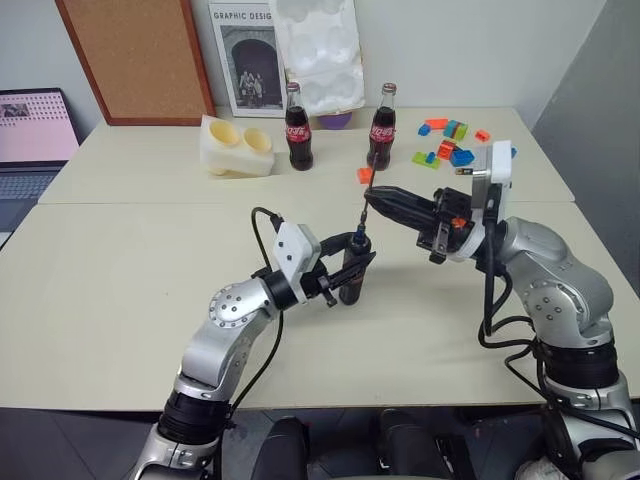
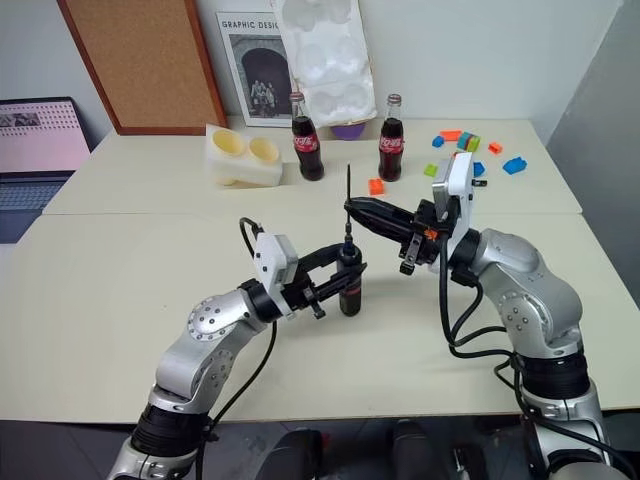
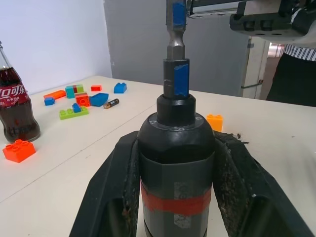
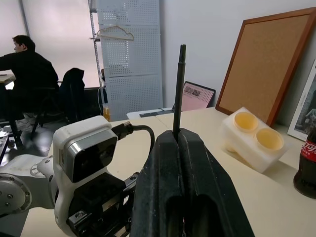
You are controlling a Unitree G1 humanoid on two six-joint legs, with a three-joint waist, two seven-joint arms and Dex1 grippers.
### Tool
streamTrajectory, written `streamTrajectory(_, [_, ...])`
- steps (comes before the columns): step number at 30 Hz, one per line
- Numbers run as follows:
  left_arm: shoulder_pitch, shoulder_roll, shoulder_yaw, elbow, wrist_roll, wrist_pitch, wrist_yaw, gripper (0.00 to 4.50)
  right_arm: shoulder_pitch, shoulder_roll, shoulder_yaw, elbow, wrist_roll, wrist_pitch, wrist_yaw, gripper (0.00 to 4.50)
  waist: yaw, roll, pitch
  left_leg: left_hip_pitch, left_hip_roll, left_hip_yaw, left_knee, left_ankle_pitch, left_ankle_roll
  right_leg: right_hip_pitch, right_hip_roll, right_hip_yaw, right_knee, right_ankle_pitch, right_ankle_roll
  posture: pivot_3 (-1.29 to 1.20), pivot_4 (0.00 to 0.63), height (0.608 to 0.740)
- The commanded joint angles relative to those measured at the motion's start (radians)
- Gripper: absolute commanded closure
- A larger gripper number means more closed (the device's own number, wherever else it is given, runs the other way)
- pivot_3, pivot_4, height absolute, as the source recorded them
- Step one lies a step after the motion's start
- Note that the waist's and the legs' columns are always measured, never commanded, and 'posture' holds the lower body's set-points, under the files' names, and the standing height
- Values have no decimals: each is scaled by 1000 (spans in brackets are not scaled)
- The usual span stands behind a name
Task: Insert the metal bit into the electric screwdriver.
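Left arm reaches forward from the lower left, elbow bent, its tool (image 1: 352,268) closed around the electric screwdriver (image 3: 176,163), held upright above the counter (image 1: 130,290). Right arm bends in from the right, wrist turned so its tool (image 1: 378,203) points leftward, fingers (image 4: 190,163) pressed together on the metal bit (image 4: 178,89), which stands vertical directly over the screwdriver's tip.

You have bright, even room light over the pale bench (image 1: 120,260), with only soft, short shadows under the cola bottles (image 1: 299,128) and no hard glare on the bench top. In the right wrist view the window (image 4: 54,44) behind the seated person (image 4: 27,74) is washed out, and the close fingers (image 4: 190,197) read dark with little detail. In the left wrist view the electric screwdriver (image 3: 176,163) is sharp, while the toy bricks (image 3: 74,98) behind it look slightly soft.
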Motion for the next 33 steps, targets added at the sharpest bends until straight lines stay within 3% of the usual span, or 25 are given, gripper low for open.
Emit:
streamTrajectory(1, [-3, 18, 13, -48, -18, -12, -26, 2844, -14, -33, 30, 11, -18, 32, 41, 4500, 0, 0, 0, 0, 0, 0, 0, 0, 0, 0, 0, 0, 0, 0, 0, 0, 150, 740])
streamTrajectory(16, [-4, 26, 3, -37, 2, -35, -54, 2845, -152, -121, 74, 144, -64, 46, 227, 4500, 0, 0, 0, 0, 0, 0, 0, 0, 0, 0, 0, 0, -1, 0, 0, 0, 150, 740])
streamTrajectory(31, [-1, 26, 11, -40, -6, -27, -37, 2846, -152, -115, 59, 144, -59, 66, 244, 4500, 0, 0, 0, -1, 0, 0, -1, 0, 0, -1, 0, 0, -1, 0, 0, 0, 150, 740])
streamTrajectory(33, [-3, 26, 11, -37, -5, -29, -37, 2846, -155, -113, 59, 147, -61, 67, 246, 4104, 0, 0, 0, -1, 0, 0, -1, 0, 0, -1, 0, 0, -1, 0, 0, 0, 150, 740])
